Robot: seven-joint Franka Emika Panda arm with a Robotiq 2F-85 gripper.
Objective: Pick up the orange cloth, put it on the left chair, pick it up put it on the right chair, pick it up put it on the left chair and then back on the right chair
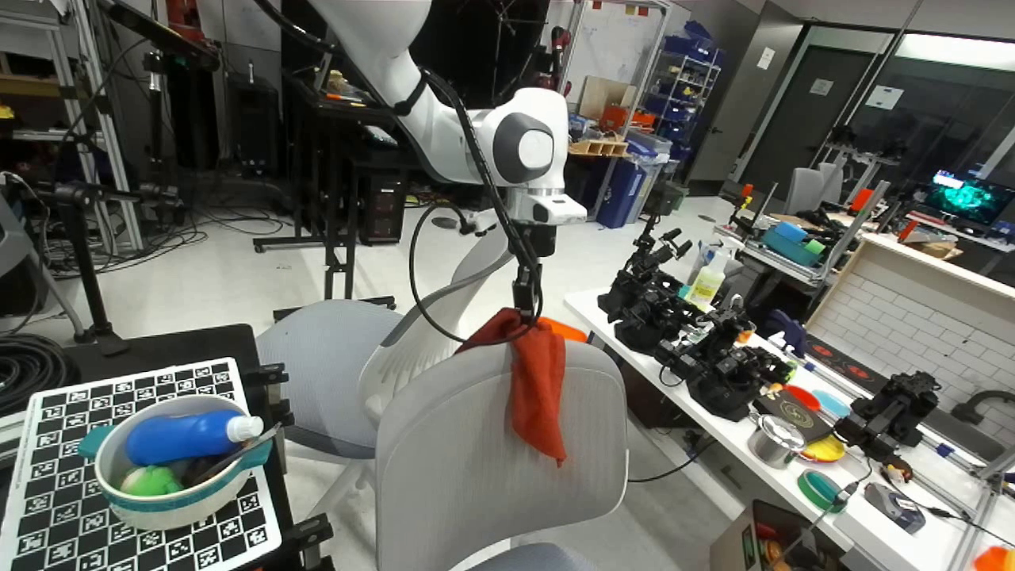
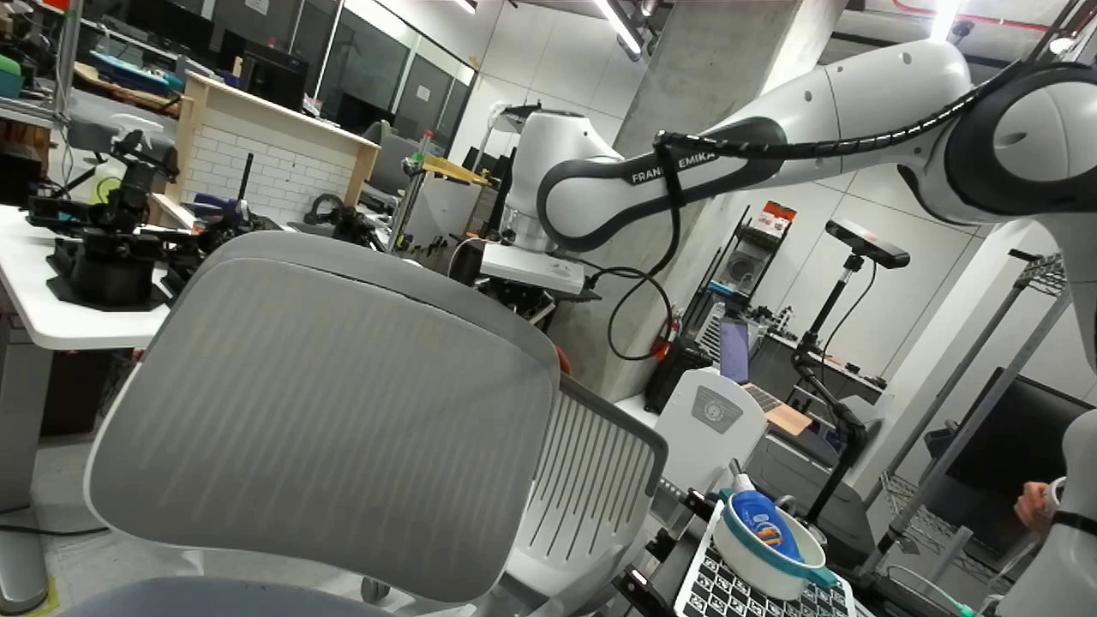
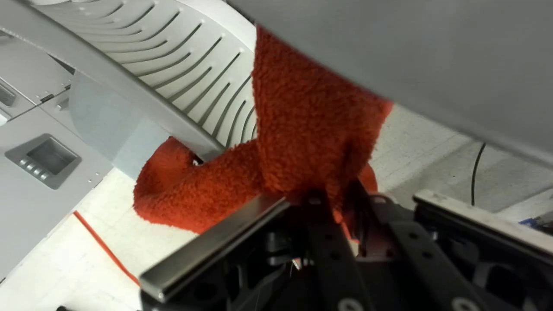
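Note:
My gripper is shut on the bunched upper part of the orange cloth, just above the top edge of the right chair. From there, one end of the cloth hangs across that chair's broad backrest. Whether the cloth's weight rests on the edge, I cannot tell. In the wrist view, the cloth runs up from between the fingertips of the gripper, and a fold sticks out toward the left chair. That left chair stands side-on behind. The right chair hides nearly all the cloth in an exterior view.
A white table with black robot devices and dishes stands beside the right chair. A bowl with a blue bottle sits on a patterned board at the opposite side. A bright orange item shows behind the backrest. A cable loops off the arm.

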